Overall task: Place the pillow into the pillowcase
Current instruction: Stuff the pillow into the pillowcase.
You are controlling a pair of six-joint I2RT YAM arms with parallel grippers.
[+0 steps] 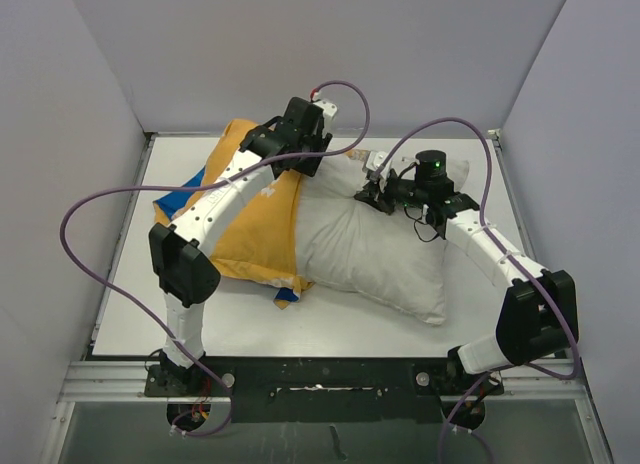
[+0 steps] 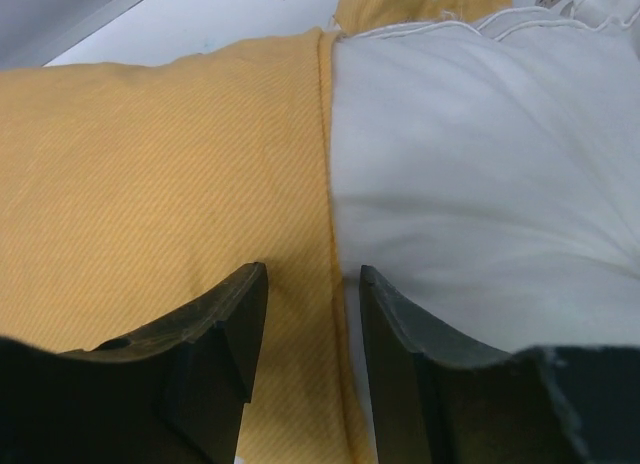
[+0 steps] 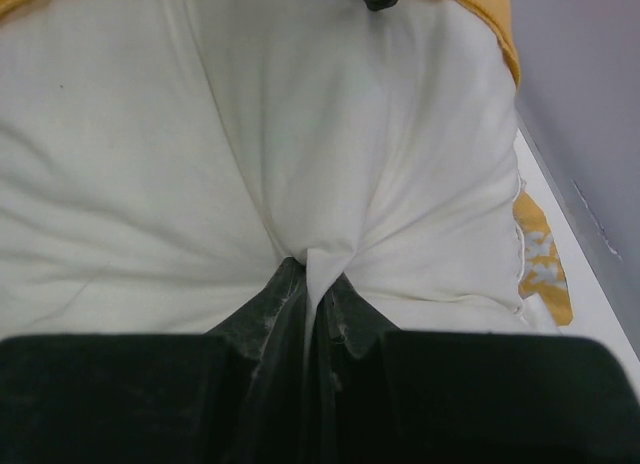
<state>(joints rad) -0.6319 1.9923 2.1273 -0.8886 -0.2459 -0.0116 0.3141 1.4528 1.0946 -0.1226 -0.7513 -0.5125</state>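
**Right gripper pinches the pillow, left gripper straddles the pillowcase hem**

The pillow [image 1: 380,254] lies across the middle of the table [image 1: 330,329], plump and white. Its left part is covered by the pillowcase [image 1: 262,229], which lies mustard-yellow side up. Blue fabric peeks out at the pillowcase's left edge and at its near corner. The right half of the pillow is bare.

The left arm [image 1: 230,199] rises from its base to an elbow at the left. From there it reaches diagonally up and to the right over the yellow fabric. It ends at the far edge of the bedding, where the left gripper [image 2: 310,274] points down at the boundary between case and pillow. In the left wrist view its fingers [image 2: 225,329] stand apart with a clear gap. One finger is over the yellow cloth and the other over the white pillow. The hem [image 2: 328,164] of the pillowcase runs flat between them, and nothing is gripped.

The right arm [image 1: 490,249] bends at an elbow near the table's right edge. It stretches up and to the left, and its wrist sits over the far right part of the pillow. The right gripper [image 3: 315,269] is pressed together on a fold of the pillow's white cover. Creases in the fabric radiate from the pinch.
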